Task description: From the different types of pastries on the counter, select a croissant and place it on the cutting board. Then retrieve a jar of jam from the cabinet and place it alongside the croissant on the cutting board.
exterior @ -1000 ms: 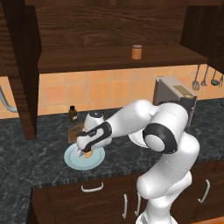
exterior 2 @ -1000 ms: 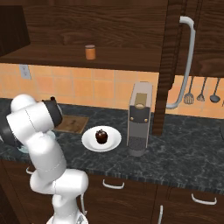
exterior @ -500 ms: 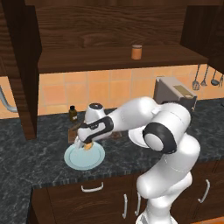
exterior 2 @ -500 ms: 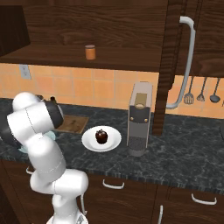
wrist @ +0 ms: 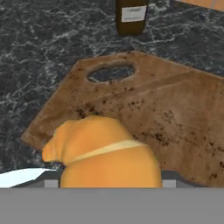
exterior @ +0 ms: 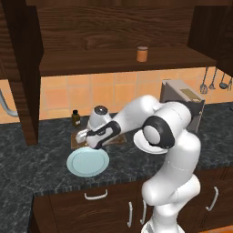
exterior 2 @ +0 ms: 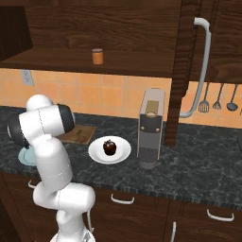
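Close before my hand camera, the croissant [wrist: 105, 153] sits pinched between the gripper's [exterior: 84, 137] fingers, carried above the near edge of the cutting board [wrist: 166, 109]. I judge it not yet set down. Beyond the board stands a dark brown bottle [wrist: 131, 15] on the counter [exterior: 27, 164]. The pale blue plate [exterior: 88, 162] just beside the board lies bare. A chocolate cupcake [exterior 2: 109, 147] rests on its white plate [exterior 2: 123, 153], untouched. The jar of jam [exterior: 142, 53] stands on the cabinet [exterior: 113, 63] shelf, so release and the whole jam retrieval remain outstanding.
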Tool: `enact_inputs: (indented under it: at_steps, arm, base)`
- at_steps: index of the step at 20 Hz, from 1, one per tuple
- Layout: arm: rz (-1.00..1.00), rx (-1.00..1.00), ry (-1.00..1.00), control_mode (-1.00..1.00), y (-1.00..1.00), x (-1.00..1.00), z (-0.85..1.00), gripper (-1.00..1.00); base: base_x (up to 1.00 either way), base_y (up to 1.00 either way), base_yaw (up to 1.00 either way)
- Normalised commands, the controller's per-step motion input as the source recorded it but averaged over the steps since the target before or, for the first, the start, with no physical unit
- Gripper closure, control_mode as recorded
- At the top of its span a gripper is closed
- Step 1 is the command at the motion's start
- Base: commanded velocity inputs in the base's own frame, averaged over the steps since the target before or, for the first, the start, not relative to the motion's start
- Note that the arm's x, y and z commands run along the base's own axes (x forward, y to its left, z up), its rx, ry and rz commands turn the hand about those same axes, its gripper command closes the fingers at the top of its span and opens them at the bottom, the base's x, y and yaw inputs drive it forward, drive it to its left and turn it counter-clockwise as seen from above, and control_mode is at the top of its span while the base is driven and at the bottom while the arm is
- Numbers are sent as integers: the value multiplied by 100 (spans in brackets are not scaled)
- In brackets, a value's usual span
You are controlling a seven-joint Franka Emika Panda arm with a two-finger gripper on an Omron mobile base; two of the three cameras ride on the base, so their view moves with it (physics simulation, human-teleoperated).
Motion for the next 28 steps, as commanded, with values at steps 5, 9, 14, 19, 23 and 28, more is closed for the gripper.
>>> enact_inputs:
  at_steps: [5,9,14,19,23,28]
  arm:
    - [-37,6,-14,-100,0,50,0,100]
    - [-7,4,-3,-100,31,53,-1,100]
    - [0,4,-1,-100,19,55,5,100]
    - [-1,0,0,-100,1,55,0,100]
    - [-1,-2,0,-100,4,44,0,-100]
    - [-4,-1,1,-100,-8,6,30,-100]
  base:
    - [0,0,0]
    - [0,0,0]
    - [0,0,0]
    - [0,0,0]
    - [0,0,0]
    - [0,0,0]
